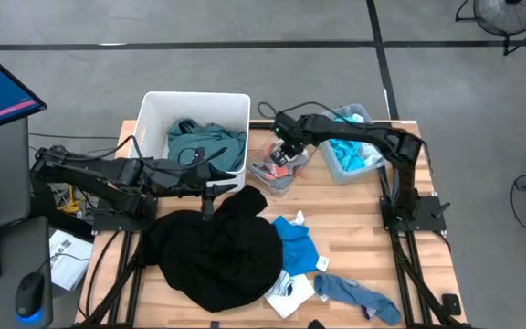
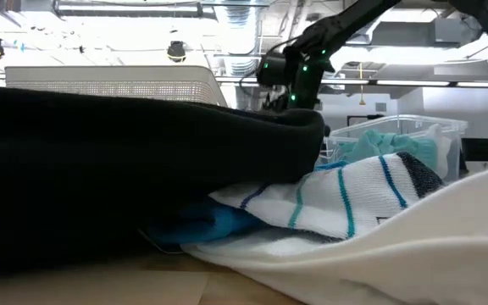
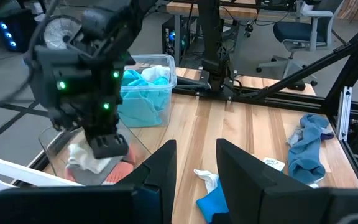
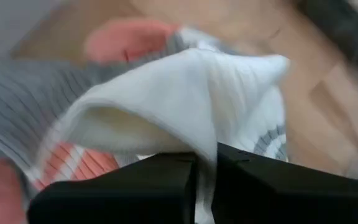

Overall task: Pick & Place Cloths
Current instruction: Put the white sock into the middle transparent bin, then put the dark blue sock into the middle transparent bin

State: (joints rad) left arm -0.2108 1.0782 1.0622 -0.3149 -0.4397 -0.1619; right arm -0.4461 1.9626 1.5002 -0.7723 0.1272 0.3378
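**Q:** Right gripper (image 1: 284, 153) — what is it doing?

**A:** Its fingers are pinching shut on a white sock (image 4: 185, 93), down inside the nearer clear bin (image 1: 279, 169) at the far middle of the table. The sock is bunching up between the fingertips.

**Q:** And nearer to us?

**A:** Working near to far: a grey-blue sock (image 1: 359, 297) is lying at the near right corner, with a white piece (image 1: 290, 291) just left of it. A large black garment (image 1: 217, 247) is sprawling over the near left of the table (image 1: 354, 228), and a small blue cloth (image 1: 295, 239) is touching its right edge. The left gripper (image 1: 210, 189) is hovering over the black garment's far edge, fingers parted a little, grasping nothing.

**Q:** Farther back?

**A:** A teal-green shirt (image 1: 204, 142) is sitting in the white bin (image 1: 194, 99) at far left. A bright cyan shirt (image 1: 354, 151) is filling the second clear bin (image 1: 359, 114) at far right.

**Q:** How will the sock handle?

**A:** Likely light, soft and floppy, so it will be dangling from wherever it is pinched. Gripping a thick fold near the cuff seems safer than a thin edge, which could be slipping free.
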